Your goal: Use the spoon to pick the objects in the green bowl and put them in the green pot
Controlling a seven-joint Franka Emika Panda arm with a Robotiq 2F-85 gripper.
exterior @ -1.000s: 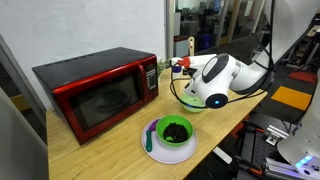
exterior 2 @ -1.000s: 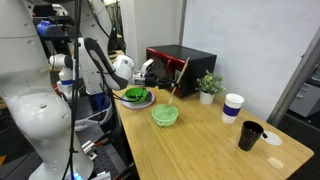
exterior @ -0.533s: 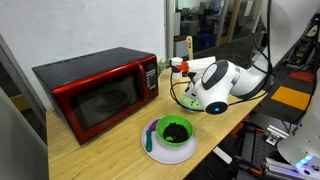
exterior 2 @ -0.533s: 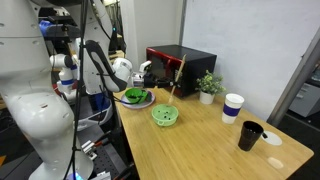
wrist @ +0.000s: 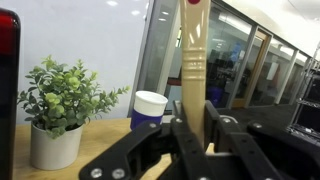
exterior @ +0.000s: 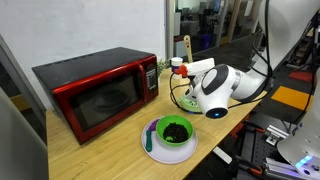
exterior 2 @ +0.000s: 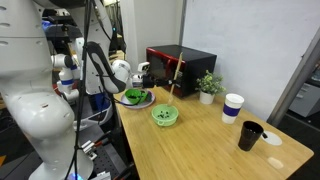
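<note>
My gripper (exterior: 181,68) is shut on the pale wooden spoon (exterior: 186,47) and holds it nearly upright above the table. It shows in both exterior views (exterior 2: 177,76). In the wrist view the spoon's handle (wrist: 193,50) stands between my fingers (wrist: 193,125). The lime-green bowl (exterior 2: 165,115) sits below and beside the spoon; my wrist hides most of it in an exterior view (exterior: 185,102). The darker green pot (exterior: 172,135) (exterior 2: 135,97) with a dark inside stands on a white plate near the table's edge, also seen by the arm.
A red microwave (exterior: 95,88) stands at the back of the wooden table. A dark green utensil (exterior: 150,138) lies on the pot's plate. A small potted plant (wrist: 58,110), a white-and-blue paper cup (wrist: 150,108) and a black cup (exterior 2: 249,135) stand farther along.
My wrist has swung a little away from the microwave while the spoon stays gripped, upright and slightly shifted. The bowl and pot have not moved.
</note>
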